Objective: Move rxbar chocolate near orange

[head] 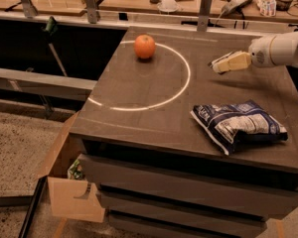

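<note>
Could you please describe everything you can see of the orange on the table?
The orange is round, smooth, slightly glossy and whole, evenly coloured. It rests on the dark table near its far edge, on the far arc of the white circle marked there. Only the tabletop touches it; the gripper is well apart, over the table's other side.
</note>
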Available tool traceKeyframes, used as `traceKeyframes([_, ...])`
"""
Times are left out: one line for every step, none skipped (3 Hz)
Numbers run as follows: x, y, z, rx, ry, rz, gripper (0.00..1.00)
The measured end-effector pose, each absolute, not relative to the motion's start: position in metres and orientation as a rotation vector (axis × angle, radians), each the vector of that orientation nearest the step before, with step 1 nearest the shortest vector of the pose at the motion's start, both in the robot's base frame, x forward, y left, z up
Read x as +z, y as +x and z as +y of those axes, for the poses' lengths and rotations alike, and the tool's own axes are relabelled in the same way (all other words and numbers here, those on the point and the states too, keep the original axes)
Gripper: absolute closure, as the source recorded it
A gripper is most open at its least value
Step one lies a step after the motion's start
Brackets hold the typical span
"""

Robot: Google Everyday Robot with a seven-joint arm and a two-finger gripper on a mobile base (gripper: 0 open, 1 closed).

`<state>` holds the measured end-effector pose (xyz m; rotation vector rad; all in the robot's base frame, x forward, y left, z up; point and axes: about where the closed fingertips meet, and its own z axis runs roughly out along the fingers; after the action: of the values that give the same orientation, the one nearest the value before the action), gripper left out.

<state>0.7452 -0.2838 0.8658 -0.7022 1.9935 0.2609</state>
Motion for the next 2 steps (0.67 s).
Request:
traceKeyframes([0.854, 0.759, -0.285, 0.263, -0.676, 1.992, 0.00])
traceKeyframes([0.843, 0.770, -0.288, 0.266, -0.659, 2.000, 0.17])
